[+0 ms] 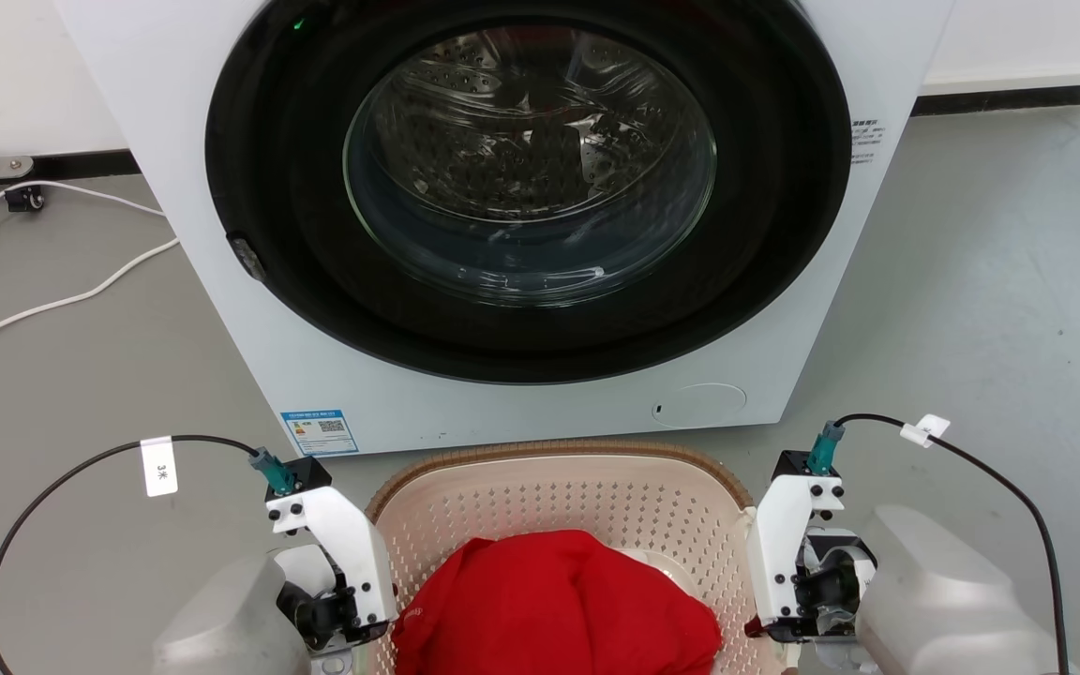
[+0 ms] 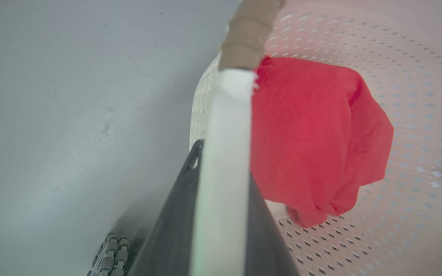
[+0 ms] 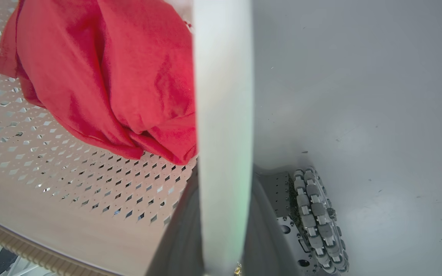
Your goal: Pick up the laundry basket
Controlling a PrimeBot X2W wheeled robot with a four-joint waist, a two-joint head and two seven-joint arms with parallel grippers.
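**Both handles gripped; the lift is what remains**

You have the cream-beige perforated plastic laundry basket [image 1: 549, 502], with its brown woven-look rim [image 1: 549, 448], directly in front of the white front-loading washer [image 1: 502, 412]. It sits low in the head view, between the two arms. A crumpled red cloth [image 1: 549, 600] lies inside it.

The left gripper [image 2: 224, 168] is at the basket's left side. In the left wrist view its two dark fingers lie flush against either face of the white left handle [image 2: 225, 115], so the jaws are narrow and clamped on that handle. The right gripper [image 3: 225, 180] mirrors it. In the right wrist view the white right handle [image 3: 223, 76] runs up between the fingers with no gap to see, so those jaws are closed on it too.

By my reading, the reach and the grasp are done on both sides, and what is left is the lift itself. The pictures do not settle whether the basket's base rests on the grey floor [image 1: 971, 281] or hangs just off it, because its underside is hidden in every view. Treat it as not yet raised.

You will want both arms to rise together and level. An uneven pull could tilt the basket, slide the cloth to one side, or twist a thin handle out of the jaws.
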